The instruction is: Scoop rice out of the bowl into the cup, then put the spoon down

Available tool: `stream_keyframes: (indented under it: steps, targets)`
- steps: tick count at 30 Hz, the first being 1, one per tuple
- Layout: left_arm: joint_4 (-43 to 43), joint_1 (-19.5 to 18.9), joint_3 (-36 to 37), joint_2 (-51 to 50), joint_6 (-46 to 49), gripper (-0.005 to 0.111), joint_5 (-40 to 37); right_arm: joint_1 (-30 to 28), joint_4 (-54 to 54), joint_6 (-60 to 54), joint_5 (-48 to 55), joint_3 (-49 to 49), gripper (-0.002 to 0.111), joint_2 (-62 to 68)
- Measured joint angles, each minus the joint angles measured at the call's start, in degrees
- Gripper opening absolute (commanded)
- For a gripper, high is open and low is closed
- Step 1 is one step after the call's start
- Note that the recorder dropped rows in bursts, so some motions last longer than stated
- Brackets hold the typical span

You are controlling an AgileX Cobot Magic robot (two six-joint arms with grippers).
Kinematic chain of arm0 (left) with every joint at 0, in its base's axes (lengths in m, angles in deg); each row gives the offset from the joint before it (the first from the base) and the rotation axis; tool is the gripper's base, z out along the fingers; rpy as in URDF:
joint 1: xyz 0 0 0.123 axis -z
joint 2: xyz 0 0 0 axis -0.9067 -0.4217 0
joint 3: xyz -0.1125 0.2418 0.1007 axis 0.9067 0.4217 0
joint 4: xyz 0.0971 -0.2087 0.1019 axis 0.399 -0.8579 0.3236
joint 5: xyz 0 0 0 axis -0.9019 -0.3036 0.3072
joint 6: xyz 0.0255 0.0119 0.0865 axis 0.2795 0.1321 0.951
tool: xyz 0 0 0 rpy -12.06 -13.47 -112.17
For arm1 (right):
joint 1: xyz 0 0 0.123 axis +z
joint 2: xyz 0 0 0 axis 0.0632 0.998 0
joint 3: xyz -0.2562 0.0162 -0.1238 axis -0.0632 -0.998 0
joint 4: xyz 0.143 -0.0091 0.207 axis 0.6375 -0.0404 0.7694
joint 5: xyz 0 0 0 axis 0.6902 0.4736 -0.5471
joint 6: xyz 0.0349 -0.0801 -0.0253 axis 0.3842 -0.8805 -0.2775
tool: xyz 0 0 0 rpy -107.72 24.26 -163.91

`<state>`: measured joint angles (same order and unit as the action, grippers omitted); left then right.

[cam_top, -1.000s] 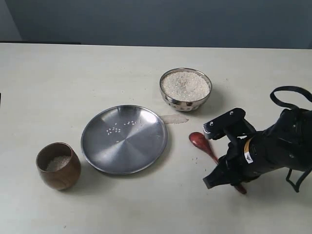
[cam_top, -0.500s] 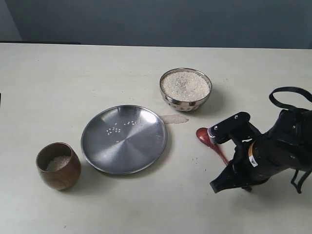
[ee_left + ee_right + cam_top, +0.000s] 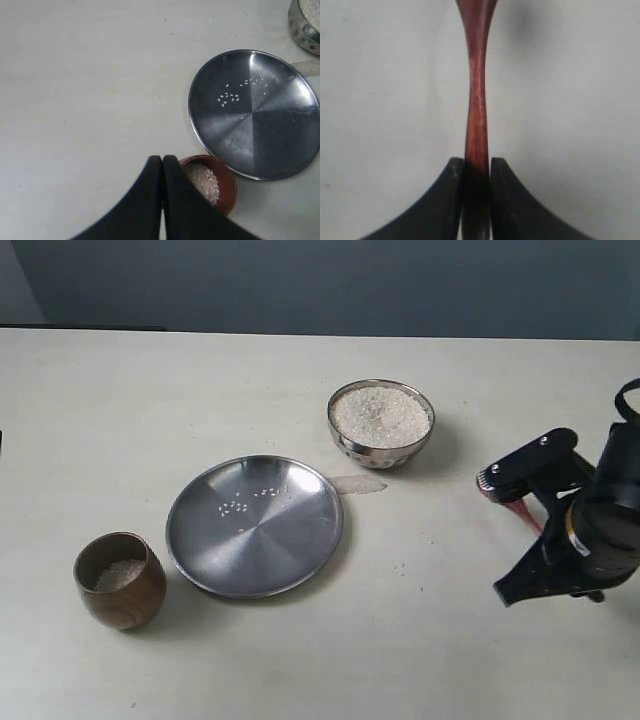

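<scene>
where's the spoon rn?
Exterior view, far right: the spoon is pinched by its handle in the right gripper, right of the steel bowl.

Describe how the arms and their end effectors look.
The right arm is bulky and black, with a small white-and-orange label and a black cable looping above it. The right end effector has two black fingers, wide at the base and narrowing to the tips. The left end effector looks the same. The left arm is out of view.

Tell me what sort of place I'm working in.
Probably a staged test bench: bare pale tabletop, blank dark wall, and just a shiny steel bowl of rice, flat steel plate and brown wooden cup.
</scene>
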<state>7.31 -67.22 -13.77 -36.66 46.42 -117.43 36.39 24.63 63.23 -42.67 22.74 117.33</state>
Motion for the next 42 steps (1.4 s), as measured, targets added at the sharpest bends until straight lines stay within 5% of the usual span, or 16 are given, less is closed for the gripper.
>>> stream_keyframes:
  steps: [6, 10, 26, 34, 38, 42]
  targets:
    - [0.0, 0.0, 0.0, 0.0, 0.0, 0.0, 0.0, 0.35, -5.95, -2.86, 20.53, 1.7, -0.001, 0.98]
    - [0.0, 0.0, 0.0, 0.0, 0.0, 0.0, 0.0, 4.07, -8.37, -3.48, 24.87, 1.84, -0.001, 2.73]
    - [0.55, 0.0, 0.0, 0.0, 0.0, 0.0, 0.0, 15.63, -8.84, 5.26, 18.45, 2.23, 0.0, 10.68]
    - [0.66, 0.0, 0.0, 0.0, 0.0, 0.0, 0.0, 15.75, -8.47, 7.13, 14.0, 2.23, 0.045, 10.91]
    - [0.66, 0.0, 0.0, 0.0, 0.0, 0.0, 0.0, 15.75, -7.93, 8.14, 10.23, 2.23, 0.036, 8.87]
    - [0.66, 0.0, 0.0, 0.0, 0.0, 0.0, 0.0, 15.75, -7.83, 8.55, 8.47, 2.23, 0.014, 6.33]
